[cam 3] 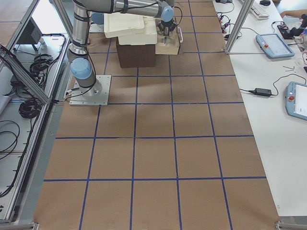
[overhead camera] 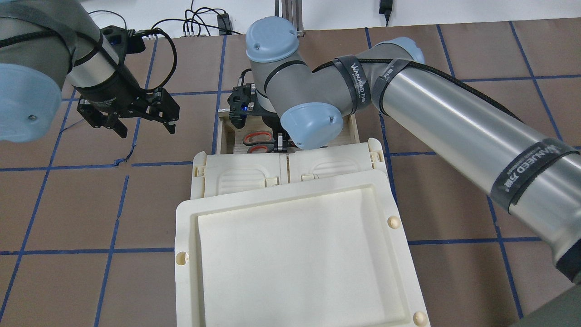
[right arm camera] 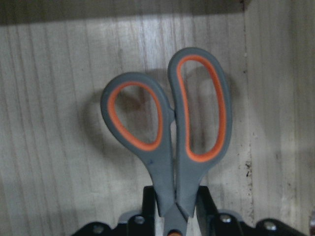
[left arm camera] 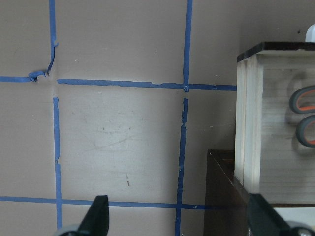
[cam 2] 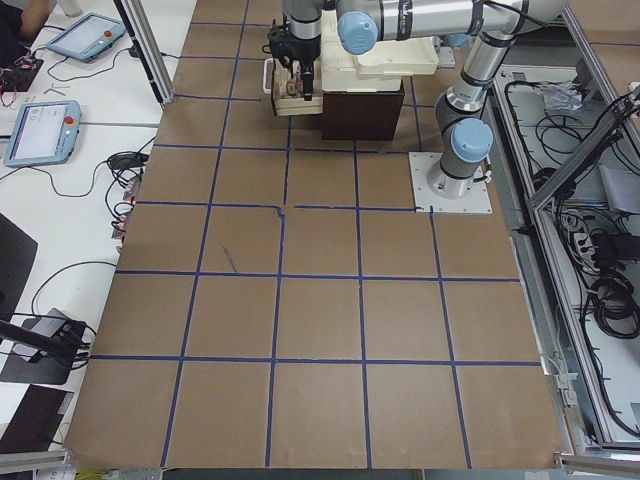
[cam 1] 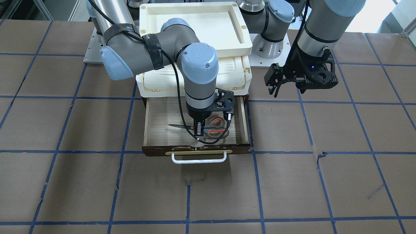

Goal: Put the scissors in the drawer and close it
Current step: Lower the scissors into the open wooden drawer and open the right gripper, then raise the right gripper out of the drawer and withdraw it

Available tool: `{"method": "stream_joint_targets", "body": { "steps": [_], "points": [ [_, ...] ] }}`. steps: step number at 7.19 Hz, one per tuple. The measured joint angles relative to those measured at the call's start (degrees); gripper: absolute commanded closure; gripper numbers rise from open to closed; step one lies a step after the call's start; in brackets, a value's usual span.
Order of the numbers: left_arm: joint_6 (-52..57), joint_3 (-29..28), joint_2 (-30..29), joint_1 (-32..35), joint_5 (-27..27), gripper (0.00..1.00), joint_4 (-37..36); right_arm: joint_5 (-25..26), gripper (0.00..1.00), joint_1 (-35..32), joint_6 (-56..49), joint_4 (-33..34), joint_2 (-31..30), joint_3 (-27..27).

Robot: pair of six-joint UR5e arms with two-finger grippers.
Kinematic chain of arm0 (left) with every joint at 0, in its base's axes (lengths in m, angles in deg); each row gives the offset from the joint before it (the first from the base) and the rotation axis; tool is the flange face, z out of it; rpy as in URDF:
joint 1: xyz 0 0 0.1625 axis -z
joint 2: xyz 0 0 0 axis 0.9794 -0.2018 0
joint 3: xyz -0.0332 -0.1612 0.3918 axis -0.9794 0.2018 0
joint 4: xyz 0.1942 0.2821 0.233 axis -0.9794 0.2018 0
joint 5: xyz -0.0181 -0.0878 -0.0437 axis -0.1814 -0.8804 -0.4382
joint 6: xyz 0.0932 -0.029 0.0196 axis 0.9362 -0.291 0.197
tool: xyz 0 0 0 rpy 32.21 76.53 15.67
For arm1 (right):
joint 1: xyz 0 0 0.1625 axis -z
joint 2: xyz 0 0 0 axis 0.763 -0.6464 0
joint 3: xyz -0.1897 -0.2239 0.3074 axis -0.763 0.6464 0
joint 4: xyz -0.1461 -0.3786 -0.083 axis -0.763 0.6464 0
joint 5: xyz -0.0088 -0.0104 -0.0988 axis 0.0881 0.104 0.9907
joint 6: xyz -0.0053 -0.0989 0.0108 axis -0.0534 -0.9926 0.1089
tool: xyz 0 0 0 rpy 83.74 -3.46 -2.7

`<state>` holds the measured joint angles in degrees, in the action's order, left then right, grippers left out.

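The drawer [cam 1: 161, 113] is pulled open, with its dark front and white bar handle [cam 1: 199, 160] toward the front-facing camera. My right gripper [cam 1: 199, 129] reaches down into it and is shut on the scissors [cam 1: 217, 127] at their neck. The blades point to that view's left, low over the pale wood floor. The right wrist view shows the grey, orange-lined loops [right arm camera: 197, 108] ahead of the fingers [right arm camera: 149, 206]. My left gripper [overhead camera: 147, 129] is open and empty, above the table beside the drawer. The scissor loops [left arm camera: 306, 118] show in the left wrist view.
A cream latched case [cam 1: 232, 78] sits on the dark cabinet [cam 2: 362, 112] above the drawer. A cream tray [overhead camera: 295, 254] lies on top of the case. The brown table with its blue tape grid [cam 1: 195, 195] stretches in front of the drawer.
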<state>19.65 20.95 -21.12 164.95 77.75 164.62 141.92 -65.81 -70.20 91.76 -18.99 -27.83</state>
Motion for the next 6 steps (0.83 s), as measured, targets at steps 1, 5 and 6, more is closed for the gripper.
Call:
{"method": "stream_joint_targets", "body": {
  "steps": [1,5,6],
  "points": [
    [0.0,0.0,0.0,0.0,0.0,0.0,0.0,0.0,0.0,0.0,-0.1,0.0,0.1,-0.1],
    [0.0,0.0,0.0,0.1,0.0,0.0,0.0,0.1,0.0,0.8,-0.5,-1.0,-2.0,1.0],
    [0.0,0.0,0.0,0.1,0.0,0.0,0.1,0.1,0.0,2.1,0.6,-1.6,-4.0,1.5]
  ]
}}
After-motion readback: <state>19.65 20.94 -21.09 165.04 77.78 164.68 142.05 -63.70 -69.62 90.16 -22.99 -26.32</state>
